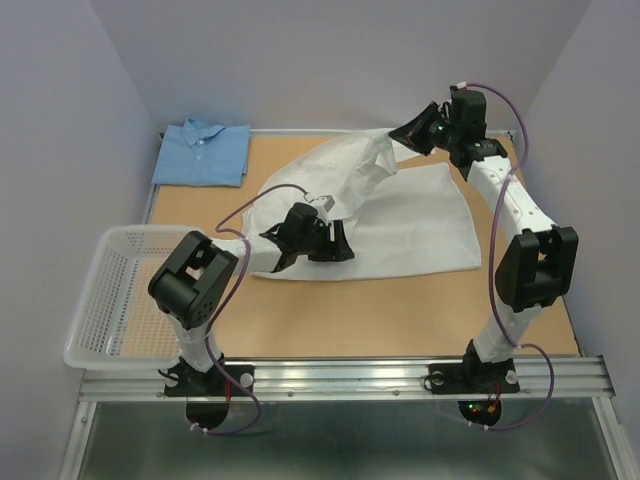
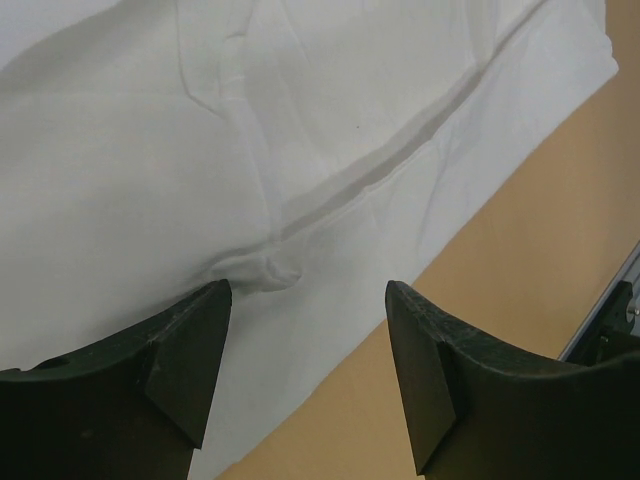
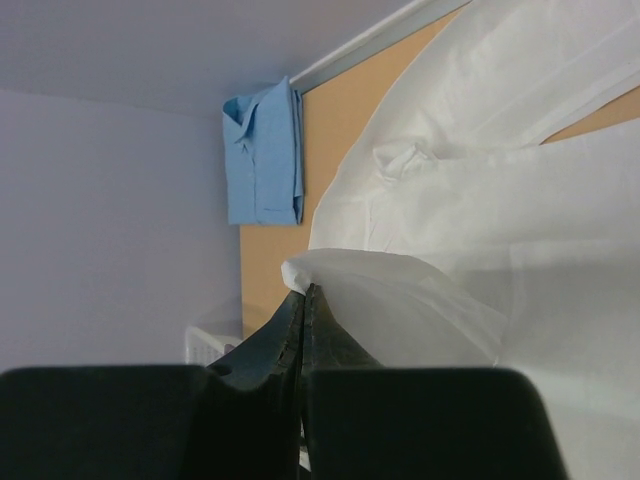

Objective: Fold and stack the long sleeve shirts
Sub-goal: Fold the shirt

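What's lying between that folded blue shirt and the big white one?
Nothing but bare wooden tabletop lies between the blue shirt and the white shirt. The overhead view shows it best, and the right wrist view shows the same gap.

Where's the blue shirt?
Top view: the blue shirt lies folded at the far left corner of the table, beyond the basket, left of the white shirt.

The folded shirt (image 1: pixel 203 153) lies at the upper left of the frame, on the worktop's (image 1: pixel 400 310) far corner. The spread shirt (image 1: pixel 400 220) covers the centre (one corner is lifted toward the upper right, pinched in the right hand (image 1: pixel 402 135)). The left hand (image 1: pixel 308 252) hangs above its near edge. The basket (image 1: pixel 100 300) sits at the lower left.
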### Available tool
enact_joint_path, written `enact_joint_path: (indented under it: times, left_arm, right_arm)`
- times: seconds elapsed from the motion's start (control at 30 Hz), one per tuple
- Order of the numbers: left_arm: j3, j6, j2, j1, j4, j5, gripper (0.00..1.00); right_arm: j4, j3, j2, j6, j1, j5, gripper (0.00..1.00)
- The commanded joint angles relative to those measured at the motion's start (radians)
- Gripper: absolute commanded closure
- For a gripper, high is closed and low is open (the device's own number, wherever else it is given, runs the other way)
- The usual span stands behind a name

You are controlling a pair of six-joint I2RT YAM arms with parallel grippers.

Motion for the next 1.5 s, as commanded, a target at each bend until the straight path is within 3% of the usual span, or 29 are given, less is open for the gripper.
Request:
enact_joint_path:
  times: [0.0, 0.2, 0.3, 0.43, 0.57, 0.8, 0.87, 1.1, 1.47]
  left_arm:
    - [0.042, -0.057, 0.04, -0.006, 0.109, -0.053, 0.26]
    - [0.032, -0.105, 0.056, -0.017, 0.109, -0.092, 0.27]
    - [-0.012, -0.108, -0.027, -0.015, 0.108, -0.106, 0.27]
    - [-0.06, -0.114, -0.201, -0.011, 0.042, -0.237, 0.27]
    - [-0.069, -0.18, -0.271, 0.026, -0.004, -0.306, 0.26]
    - [-0.054, -0.335, -0.25, 0.149, -0.052, -0.235, 0.21]
    - [-0.024, -0.361, -0.225, 0.165, -0.087, -0.216, 0.16]
    - [0.009, -0.491, -0.188, 0.181, -0.142, -0.158, 0.11]
    - [-0.041, -0.66, -0.167, 0.215, -0.066, -0.212, 0.13]
  right_arm:
    - [0.034, 0.058, -0.016, 0.012, 0.012, -0.028, 0.99]
    - [0.035, 0.098, -0.017, 0.041, 0.035, -0.066, 0.99]
    - [0.035, 0.098, -0.023, 0.038, 0.043, -0.083, 0.99]
    - [0.037, 0.087, -0.037, 0.033, 0.043, -0.089, 0.99]
    - [0.038, 0.115, -0.031, 0.032, 0.046, -0.101, 0.99]
    - [0.041, 0.167, -0.002, 0.027, 0.055, -0.12, 0.99]
    - [0.043, 0.172, 0.003, 0.029, 0.058, -0.118, 0.99]
    - [0.048, 0.184, 0.01, 0.03, 0.068, -0.103, 0.99]
    - [0.057, 0.165, -0.008, 0.036, 0.077, -0.097, 0.99]
